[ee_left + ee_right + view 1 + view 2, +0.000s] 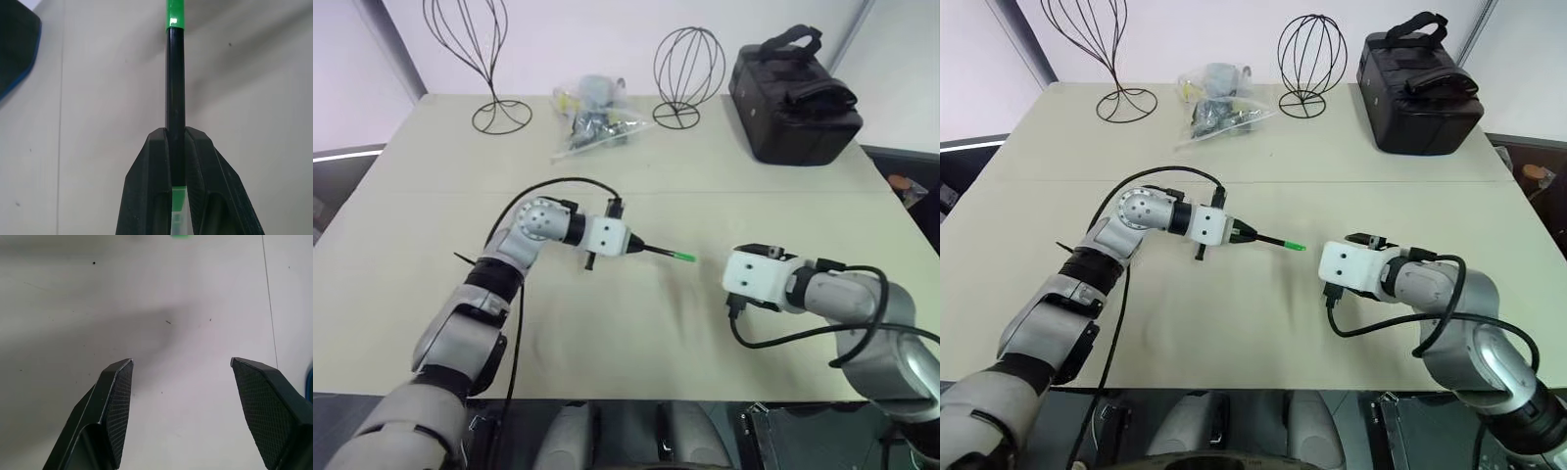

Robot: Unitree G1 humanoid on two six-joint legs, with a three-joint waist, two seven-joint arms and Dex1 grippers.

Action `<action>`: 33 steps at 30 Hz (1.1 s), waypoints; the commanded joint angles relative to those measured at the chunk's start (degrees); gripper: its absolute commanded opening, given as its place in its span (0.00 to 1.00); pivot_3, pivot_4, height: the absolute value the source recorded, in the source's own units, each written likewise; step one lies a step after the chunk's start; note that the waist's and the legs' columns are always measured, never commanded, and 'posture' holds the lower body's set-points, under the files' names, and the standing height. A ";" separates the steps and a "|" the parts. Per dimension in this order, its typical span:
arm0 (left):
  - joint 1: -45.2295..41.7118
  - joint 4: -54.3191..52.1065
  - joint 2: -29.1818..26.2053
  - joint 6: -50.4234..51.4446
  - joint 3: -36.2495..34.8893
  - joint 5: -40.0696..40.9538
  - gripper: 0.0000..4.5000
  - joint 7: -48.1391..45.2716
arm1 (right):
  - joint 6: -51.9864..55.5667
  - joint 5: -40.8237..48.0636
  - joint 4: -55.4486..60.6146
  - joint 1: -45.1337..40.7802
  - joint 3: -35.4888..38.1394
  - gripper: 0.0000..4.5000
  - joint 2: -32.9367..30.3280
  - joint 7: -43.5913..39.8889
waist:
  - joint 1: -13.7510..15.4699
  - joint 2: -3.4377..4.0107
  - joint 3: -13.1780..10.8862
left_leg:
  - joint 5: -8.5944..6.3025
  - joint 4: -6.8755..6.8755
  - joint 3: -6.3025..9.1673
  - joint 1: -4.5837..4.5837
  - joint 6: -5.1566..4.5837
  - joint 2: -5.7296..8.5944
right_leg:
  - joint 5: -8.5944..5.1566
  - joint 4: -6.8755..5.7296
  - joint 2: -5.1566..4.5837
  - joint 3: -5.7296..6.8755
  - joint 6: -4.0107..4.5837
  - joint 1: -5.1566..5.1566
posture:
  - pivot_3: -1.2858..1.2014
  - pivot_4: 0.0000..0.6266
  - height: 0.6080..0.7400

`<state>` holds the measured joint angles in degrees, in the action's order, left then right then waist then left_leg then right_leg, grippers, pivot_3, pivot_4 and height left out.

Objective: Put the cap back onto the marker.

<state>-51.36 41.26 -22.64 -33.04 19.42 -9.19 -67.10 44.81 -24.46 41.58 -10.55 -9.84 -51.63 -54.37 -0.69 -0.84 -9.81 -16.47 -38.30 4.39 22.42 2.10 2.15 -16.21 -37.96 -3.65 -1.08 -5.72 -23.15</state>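
Observation:
A thin marker (661, 253) with a black barrel and a green far end (683, 257) is held level just above the table. My left gripper (176, 134) is shut on the barrel, which sticks out to the right past the fingertips (154, 147). A short way right of the green end, my right gripper (181, 377) is open, with bare table between its fingers (117, 396). The green end (180, 236) shows just ahead of them. I cannot tell whether the green end is a cap.
A black bag (793, 93) sits at the back right. Two wire stands (489, 59) (687, 64) and a clear plastic bag of small items (592, 117) line the far edge. The beige table (636, 323) is bare around both grippers.

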 commanded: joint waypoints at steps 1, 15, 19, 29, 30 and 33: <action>-0.51 -2.80 -0.52 0.25 -0.95 1.75 0.00 0.35 | 0.39 1.06 2.20 0.32 3.79 0.71 -0.61 0.78 | 0.14 -0.01 0.00 | 0.00 0.00 0.00 0.00 0.00 0.00 | 0.00 0.00 0.00 0.00 0.00 0.00 | 0.52 0.24 1.00; 10.33 -25.79 1.24 37.87 -6.58 7.73 0.00 9.44 | 5.45 4.77 5.81 3.11 3.88 0.71 9.06 9.47 | -0.27 0.00 0.00 | 0.00 0.01 0.01 0.00 0.00 -0.07 | 0.00 -0.02 0.02 -0.03 0.00 -0.02 | 0.52 0.24 1.00; 17.73 -42.40 -0.13 56.33 -9.74 7.94 0.00 15.56 | 6.97 5.67 7.22 3.91 2.49 0.71 12.40 12.11 | -0.14 0.01 0.01 | 0.00 0.01 0.02 0.00 0.01 -0.12 | 0.00 -0.05 -0.01 -0.07 0.00 -0.02 | 0.52 0.24 1.00; 26.57 -62.00 -6.77 80.58 -15.42 12.63 0.00 21.10 | 9.76 18.71 12.26 1.66 5.75 0.71 21.34 11.56 | -0.10 0.03 0.02 | 0.03 0.03 0.06 -0.04 0.06 -0.12 | 0.00 -0.05 -0.02 -0.04 0.01 0.00 | 0.52 0.24 1.00; 27.60 -63.60 -7.40 82.69 -16.11 13.08 0.00 21.74 | 9.58 20.29 12.34 1.35 6.20 0.71 21.23 10.95 | -0.09 0.03 0.02 | 0.03 0.03 0.06 -0.05 0.06 -0.12 | 0.00 -0.06 -0.03 -0.04 0.01 0.01 | 0.52 0.24 1.00; 31.08 -68.40 -8.84 90.44 -18.26 14.96 0.00 23.59 | 8.73 24.08 11.93 0.42 6.66 0.71 20.39 9.78 | -0.10 0.03 0.02 | 0.03 0.03 0.06 -0.06 0.06 -0.12 | 0.00 -0.05 -0.03 -0.04 0.01 0.02 | 0.52 0.24 1.00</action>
<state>-21.00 -23.14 -30.74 53.80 3.34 4.28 -44.49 54.54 -2.59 51.66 -9.26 -4.34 -30.69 -44.06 -0.79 -0.80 -9.79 -16.44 -38.26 4.45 22.36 2.16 2.03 -16.22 -38.01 -3.68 -1.12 -5.71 -23.13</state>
